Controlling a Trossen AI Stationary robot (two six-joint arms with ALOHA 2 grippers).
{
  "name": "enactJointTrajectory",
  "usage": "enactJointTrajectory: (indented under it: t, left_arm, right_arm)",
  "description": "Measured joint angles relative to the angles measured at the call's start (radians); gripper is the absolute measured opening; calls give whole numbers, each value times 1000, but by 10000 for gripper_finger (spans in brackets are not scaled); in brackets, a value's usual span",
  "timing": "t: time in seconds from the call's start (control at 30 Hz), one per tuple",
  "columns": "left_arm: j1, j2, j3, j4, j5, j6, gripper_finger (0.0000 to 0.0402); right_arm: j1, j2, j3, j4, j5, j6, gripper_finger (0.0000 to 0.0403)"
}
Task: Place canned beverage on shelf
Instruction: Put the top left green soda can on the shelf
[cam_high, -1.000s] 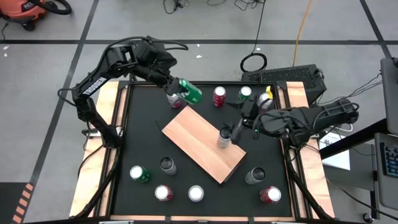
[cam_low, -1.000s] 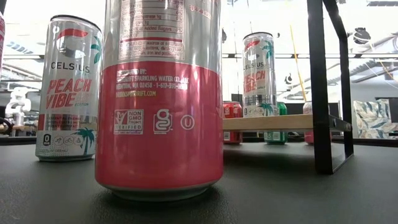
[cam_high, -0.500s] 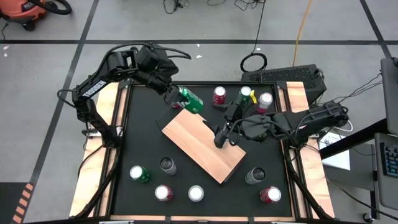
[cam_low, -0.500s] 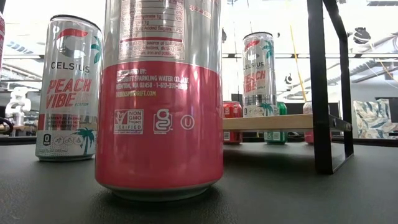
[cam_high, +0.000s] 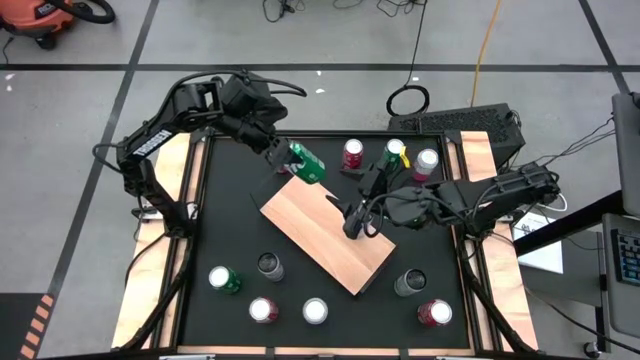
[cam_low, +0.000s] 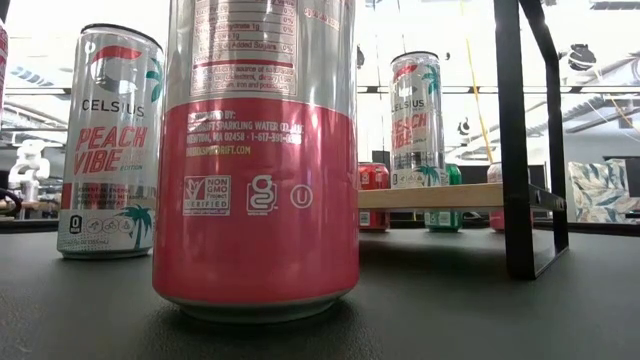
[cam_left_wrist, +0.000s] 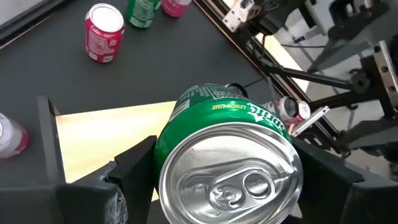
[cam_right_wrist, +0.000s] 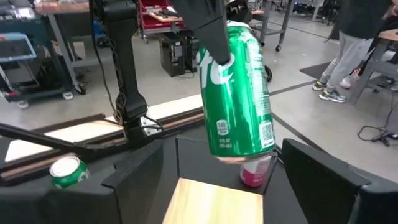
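Note:
My left gripper (cam_high: 290, 158) is shut on a green can (cam_high: 307, 163) and keeps it in the air over the far corner of the shelf (cam_high: 325, 230), a tan board on black rods. The low view shows a silver can (cam_low: 416, 120) standing on the shelf board (cam_low: 440, 197). My right gripper (cam_high: 350, 222) hovers open over the shelf's right part. It points at the green can (cam_right_wrist: 236, 93), with nothing between its fingers (cam_right_wrist: 137, 180). My left gripper pinches the green can's side wall (cam_left_wrist: 171, 134) between its two fingers (cam_left_wrist: 134, 174), which lie across the can. They slant down from the table's far left and cover the can's upper part (cam_right_wrist: 214, 43). The can hangs clearly tilted, clear of the shelf.
A red can (cam_high: 352, 153), a green one (cam_high: 394, 150) and a pink one (cam_high: 427, 160) stand along the far edge. Several more cans stand near the front edge, among them a green one (cam_high: 222, 280) and a red one (cam_high: 433, 313). A pink can (cam_low: 260, 160) fills the low view.
My right gripper has gone toward the table's left, out over the shelf and over the spot where the silver can showed, then has kept still. Its fingers stay apart. The green can stays held above the shelf's far corner.

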Motion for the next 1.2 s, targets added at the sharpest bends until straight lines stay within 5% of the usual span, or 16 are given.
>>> enactJointTrajectory:
  t: [0.73,1.2]
  left_arm:
    - [-112,247,-1,54,-132,54,287]
    - [-150,305,-1,62,-216,116,287]
  right_arm:
    - [1,-277,0,-352,0,30,302]
    - [0,-305,0,-483,-3,99,302]
